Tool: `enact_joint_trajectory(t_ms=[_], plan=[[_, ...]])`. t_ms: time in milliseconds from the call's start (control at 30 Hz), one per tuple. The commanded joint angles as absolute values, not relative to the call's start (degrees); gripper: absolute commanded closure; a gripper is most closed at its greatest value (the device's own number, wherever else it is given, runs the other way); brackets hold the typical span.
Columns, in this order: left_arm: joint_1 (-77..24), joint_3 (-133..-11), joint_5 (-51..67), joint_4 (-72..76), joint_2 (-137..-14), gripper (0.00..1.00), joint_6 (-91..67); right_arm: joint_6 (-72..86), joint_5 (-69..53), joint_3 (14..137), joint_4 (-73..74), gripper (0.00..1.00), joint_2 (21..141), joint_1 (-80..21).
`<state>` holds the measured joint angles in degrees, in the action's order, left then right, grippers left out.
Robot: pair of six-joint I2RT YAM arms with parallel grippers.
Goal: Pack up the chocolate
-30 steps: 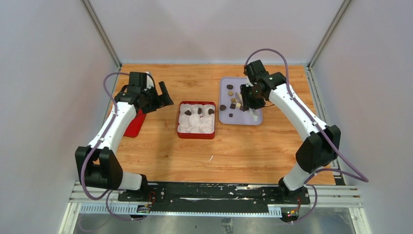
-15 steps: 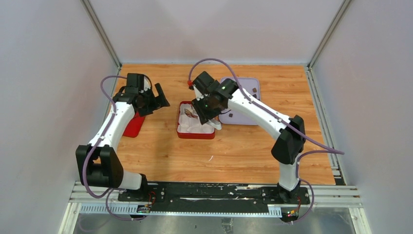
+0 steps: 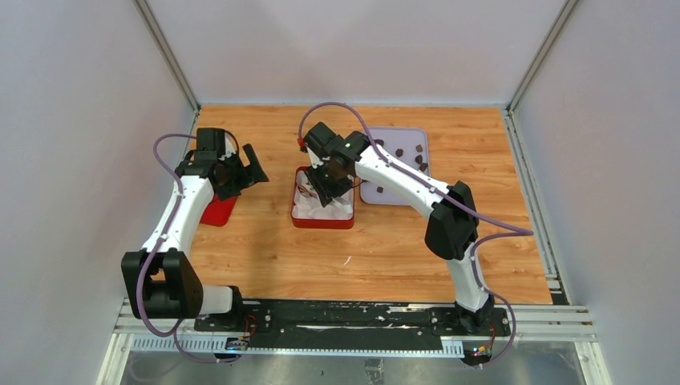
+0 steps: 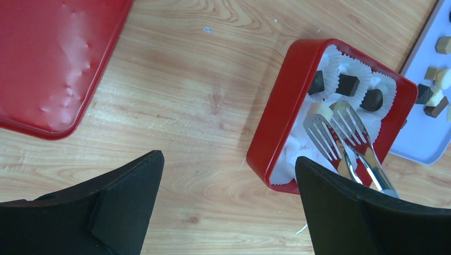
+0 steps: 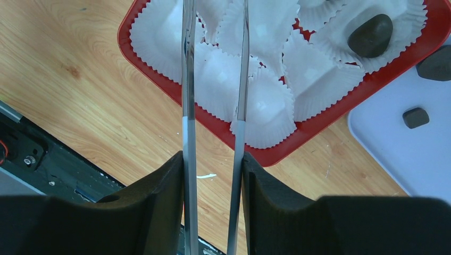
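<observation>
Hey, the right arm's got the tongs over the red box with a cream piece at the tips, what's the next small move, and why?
Probably ease the right gripper open a little so the tongs drop the cream piece: the tips hang over empty paper cups inside the red box.

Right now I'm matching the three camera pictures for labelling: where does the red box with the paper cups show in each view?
Top external: the red box sits mid-table, partly under the right arm.
Left wrist: box right of centre, upper half.
Right wrist: box across the top, behind the tongs.
Shared landmark: the lavender tray beside the box.
</observation>
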<state>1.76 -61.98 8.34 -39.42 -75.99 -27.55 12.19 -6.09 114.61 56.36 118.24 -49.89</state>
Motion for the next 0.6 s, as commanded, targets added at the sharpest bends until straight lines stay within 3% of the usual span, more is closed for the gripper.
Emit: enact_joint_trajectory(t_ms=[0, 433, 567], plan=[[2.0, -61.4, 8.3, -40.1, -74.5, 0.0, -26.5, 11.7, -7.2, 117.2, 56.7, 0.91, 119.4, -50.4], [2.0, -61.7, 8.5, -39.7, -75.3, 0.0, -26.2, 11.8, -8.8, 118.7, 57.0, 0.61, 121.1, -50.5], [2.0, -61.6, 8.4, -39.8, -75.2, 0.0, -26.2, 11.8, -8.6, 118.7, 57.2, 0.59, 121.0, -50.6]])
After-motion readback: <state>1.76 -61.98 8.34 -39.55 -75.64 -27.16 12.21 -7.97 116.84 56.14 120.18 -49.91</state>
